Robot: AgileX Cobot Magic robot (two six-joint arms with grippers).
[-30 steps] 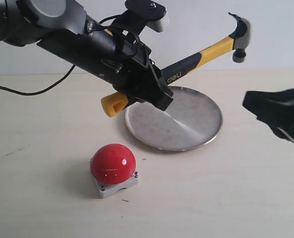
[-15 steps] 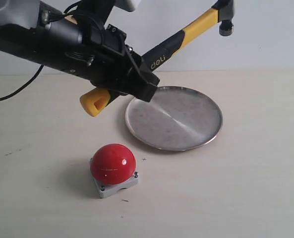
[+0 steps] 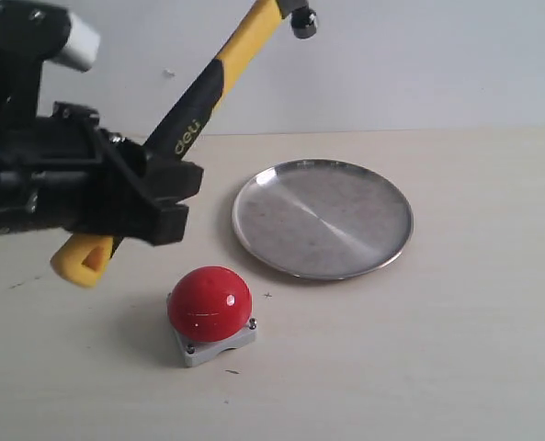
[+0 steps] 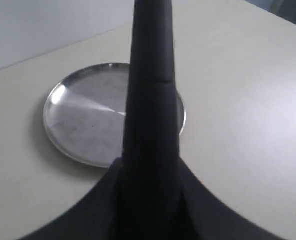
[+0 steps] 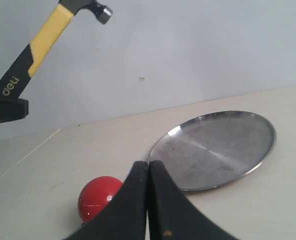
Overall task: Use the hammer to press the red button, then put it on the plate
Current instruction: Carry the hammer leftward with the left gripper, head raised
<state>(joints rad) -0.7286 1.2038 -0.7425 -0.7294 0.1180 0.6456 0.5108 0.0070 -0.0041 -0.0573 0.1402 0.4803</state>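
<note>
The hammer (image 3: 197, 110) hangs tilted in the air, head high at the exterior view's top edge and yellow end low, up and to the left of the button (image 3: 210, 301). The left gripper (image 3: 175, 197) is clamped around its black handle. The plate (image 3: 323, 218) lies on the table (image 3: 456, 349) near the button, to its right and farther back. The right gripper (image 5: 148, 172) has its jaws pressed together, holding nothing.

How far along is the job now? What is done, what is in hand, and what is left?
Done: the hammer is off the table, gripped by the left gripper. In hand: it is raised, with its head high. Left, as it seems: pressing the red button, then laying the hammer on the empty plate.
</note>
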